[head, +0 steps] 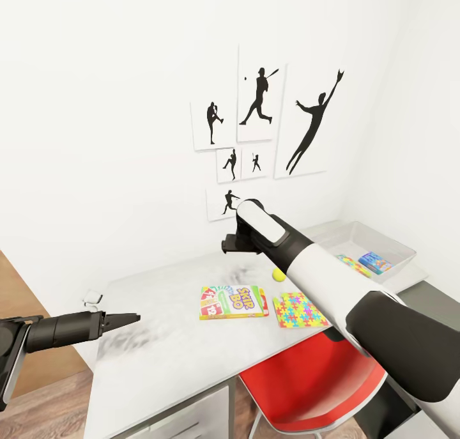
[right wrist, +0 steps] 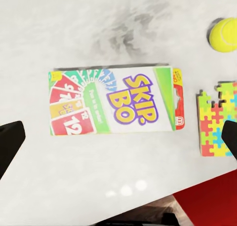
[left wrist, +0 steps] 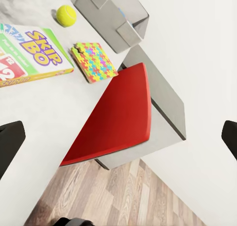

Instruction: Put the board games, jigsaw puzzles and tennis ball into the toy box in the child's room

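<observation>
Right arm lines up over the board game, not yet grasped.

The right gripper [right wrist: 118, 137], jaws spread, hangs above the green-and-white Skip-Bo box [right wrist: 116, 100] on the grey table [head: 160, 356]; next comes descent, then carrying to the clear toy box [head: 399, 250] at two o'clock. The left gripper [left wrist: 118, 137] is spread, empty.

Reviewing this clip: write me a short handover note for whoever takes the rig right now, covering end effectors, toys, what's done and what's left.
Right end effector: open, empty, above the Skip-Bo game.
Left end effector: looks closed in the head view, though its wrist view shows the fingers apart; holds nothing, over the table's left end.
On the table: Skip-Bo game, jigsaw puzzle, tennis ball.
Toy box: already holds a second puzzle and a blue box.
Left: those three table toys; bed out of view.
</observation>
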Tool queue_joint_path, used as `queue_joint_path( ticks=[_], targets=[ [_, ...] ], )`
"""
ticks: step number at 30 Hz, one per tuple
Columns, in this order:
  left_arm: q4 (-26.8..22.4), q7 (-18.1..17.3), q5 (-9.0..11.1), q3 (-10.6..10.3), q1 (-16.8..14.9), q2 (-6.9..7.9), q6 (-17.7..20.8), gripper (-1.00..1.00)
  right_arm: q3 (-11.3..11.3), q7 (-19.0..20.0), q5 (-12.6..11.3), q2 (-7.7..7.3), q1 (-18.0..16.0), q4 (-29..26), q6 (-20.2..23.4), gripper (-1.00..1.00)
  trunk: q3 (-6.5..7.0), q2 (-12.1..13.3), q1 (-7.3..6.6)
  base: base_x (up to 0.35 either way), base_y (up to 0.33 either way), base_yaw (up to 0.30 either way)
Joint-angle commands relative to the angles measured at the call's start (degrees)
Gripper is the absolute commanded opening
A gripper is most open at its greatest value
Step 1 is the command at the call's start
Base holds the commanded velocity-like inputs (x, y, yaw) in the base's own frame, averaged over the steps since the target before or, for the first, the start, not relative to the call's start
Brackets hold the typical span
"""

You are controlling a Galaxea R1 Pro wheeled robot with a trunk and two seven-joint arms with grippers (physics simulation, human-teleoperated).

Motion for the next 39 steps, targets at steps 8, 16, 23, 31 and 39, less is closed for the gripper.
queue_joint_path(
  ticks=[8, 16, 23, 31, 39],
  targets=[
    [-0.1, -0.4, -0.4, 0.0, -0.1, 0.0, 0.6, 1.0, 0.2, -0.2, -0.1, 0.01, -0.1, 0.0, 0.4, 1.0, -0.13, -0.1, 0.04, 0.0, 0.0, 0.0],
    [-0.1, -0.4, -0.5, 0.0, -0.1, 0.0, 0.6, 1.0, 0.2, -0.2, -0.1, 0.06, -0.1, -0.1, 0.4, 1.0, -0.13, -0.1, 0.04, 0.0, 0.005, 0.0],
    [-0.1, -0.5, -0.5, 0.0, -0.1, 0.0, 0.6, 1.0, 0.2, -0.2, -0.1, 0.13, -0.2, -0.1, 0.4, 1.0, -0.13, -0.1, 0.04, 0.0, 0.01, 0.071],
    [-0.1, -0.5, -0.4, 0.0, -0.1, 0.0, 0.6, 1.0, 0.2, -0.2, -0.1, 0.15, -0.2, -0.1, 0.3, 1.0, -0.13, -0.1, 0.04, 0.0, 0.001, 0.253],
    [-0.1, -0.5, -0.4, 0.0, -0.1, 0.0, 0.6, 1.0, 0.2, -0.2, -0.1, 0.15, -0.2, -0.2, 0.3, 1.0, -0.13, -0.1, 0.04, 0.0, 0.0, 0.144]
  ],
)
